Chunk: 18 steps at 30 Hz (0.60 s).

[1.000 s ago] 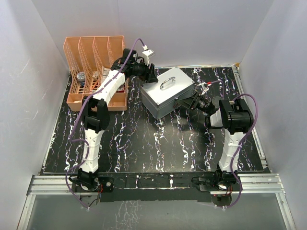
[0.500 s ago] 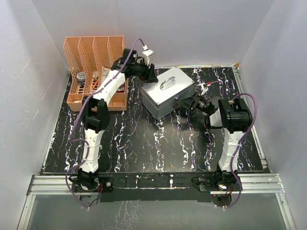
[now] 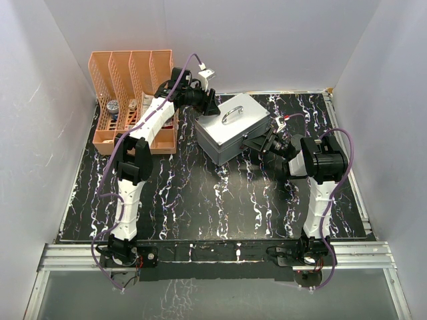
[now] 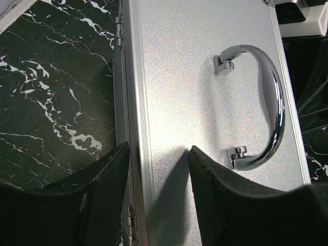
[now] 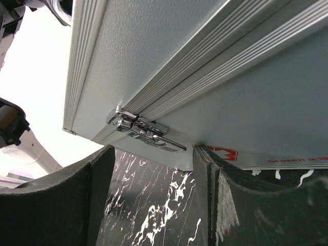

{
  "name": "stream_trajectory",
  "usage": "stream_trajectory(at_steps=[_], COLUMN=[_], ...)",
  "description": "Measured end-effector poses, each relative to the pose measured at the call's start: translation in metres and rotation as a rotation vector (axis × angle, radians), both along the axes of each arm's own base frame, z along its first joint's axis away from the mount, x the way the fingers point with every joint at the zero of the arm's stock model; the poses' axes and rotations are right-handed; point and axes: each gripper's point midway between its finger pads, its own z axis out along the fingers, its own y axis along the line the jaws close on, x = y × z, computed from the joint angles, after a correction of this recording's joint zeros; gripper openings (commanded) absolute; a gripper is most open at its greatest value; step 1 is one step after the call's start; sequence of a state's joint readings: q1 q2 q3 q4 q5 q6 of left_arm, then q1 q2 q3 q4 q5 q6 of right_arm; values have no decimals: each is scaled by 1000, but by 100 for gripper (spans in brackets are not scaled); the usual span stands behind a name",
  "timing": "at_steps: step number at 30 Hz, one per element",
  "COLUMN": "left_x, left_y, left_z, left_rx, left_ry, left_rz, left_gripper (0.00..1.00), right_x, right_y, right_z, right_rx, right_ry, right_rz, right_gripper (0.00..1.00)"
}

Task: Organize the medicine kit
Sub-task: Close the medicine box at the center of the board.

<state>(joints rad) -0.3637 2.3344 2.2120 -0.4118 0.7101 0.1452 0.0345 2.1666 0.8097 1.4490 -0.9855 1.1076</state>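
Observation:
The medicine kit is a closed silver metal case (image 3: pixel 227 133) with a chrome handle (image 3: pixel 233 115) on its lid, at the back middle of the table. My left gripper (image 3: pixel 210 105) is open at the case's back left edge. In the left wrist view (image 4: pixel 156 154) one finger sits outside the hinged rear wall and the other over the lid (image 4: pixel 205 92), near the handle (image 4: pixel 271 102). My right gripper (image 3: pixel 258 143) is open at the case's front wall. In the right wrist view (image 5: pixel 154 154) the closed chrome latch (image 5: pixel 146 130) lies just above the gap between the fingers.
An orange slotted file organizer (image 3: pixel 133 67) stands at the back left, with small items (image 3: pixel 113 107) in its compartments. The black marbled table (image 3: pixel 220 200) lies in front of the case. White walls enclose the back and both sides.
My right gripper has turned slightly at the case's front wall. The left arm and the case have not moved.

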Motion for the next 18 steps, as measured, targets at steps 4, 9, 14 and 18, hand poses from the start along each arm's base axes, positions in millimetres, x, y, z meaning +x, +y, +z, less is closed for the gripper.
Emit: stream_trajectory(at_steps=[4, 9, 14, 18], left_x=[0, 0, 0, 0], left_y=[0, 0, 0, 0], left_z=[0, 0, 0, 0], left_rx=[0, 0, 1, 1], left_ry=[0, 0, 0, 0], left_rz=[0, 0, 0, -1], left_gripper=[48, 48, 48, 48], right_x=[0, 0, 0, 0], right_y=[0, 0, 0, 0], right_z=[0, 0, 4, 10], right_rx=[1, 1, 1, -1], right_ry=[2, 1, -10, -27], right_rz=[0, -2, -5, -12], right_gripper=[60, 60, 60, 60])
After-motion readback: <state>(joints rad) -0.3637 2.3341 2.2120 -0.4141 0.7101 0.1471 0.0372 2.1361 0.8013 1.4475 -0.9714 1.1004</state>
